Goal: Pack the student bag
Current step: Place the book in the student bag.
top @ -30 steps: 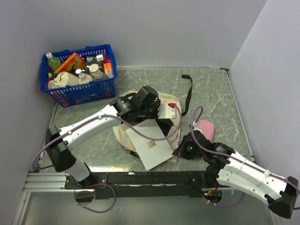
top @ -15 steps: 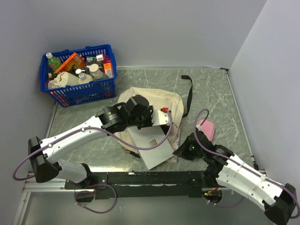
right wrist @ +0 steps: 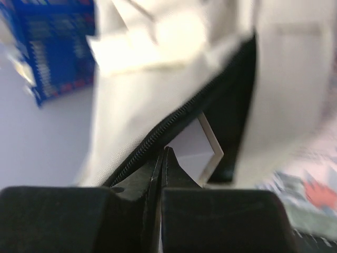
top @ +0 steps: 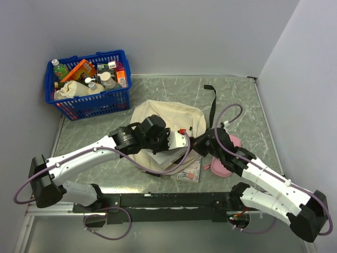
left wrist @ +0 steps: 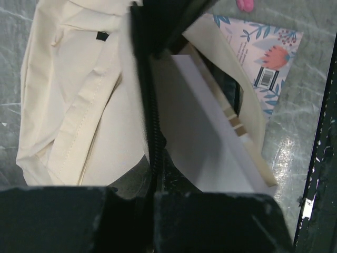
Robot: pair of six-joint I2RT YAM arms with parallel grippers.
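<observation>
The cream student bag (top: 168, 116) lies in the middle of the table, its mouth turned toward the arms. My left gripper (top: 186, 142) is shut on the black zipper edge (left wrist: 152, 121) and holds the mouth up. A white book (left wrist: 210, 153) sits mostly inside the dark opening. My right gripper (top: 198, 143) is at the mouth from the right. Its jaws are shut with nothing between them, and its tip (right wrist: 164, 151) touches the zipper line next to the white book's corner (right wrist: 202, 142). A floral book (top: 189, 171) lies flat under the bag's near edge.
A blue basket (top: 87, 103) full of bottles and packets stands at the back left. A pink pouch (top: 231, 142) lies right of the bag, partly under my right arm. The bag's black strap (top: 212, 105) trails toward the back. The metal rail (top: 168, 200) runs along the near edge.
The white book has slid from lying over the bag's mouth into the bag, uncovering the floral book. My right gripper has moved up to the bag's mouth. The left arm has shifted nearer.
</observation>
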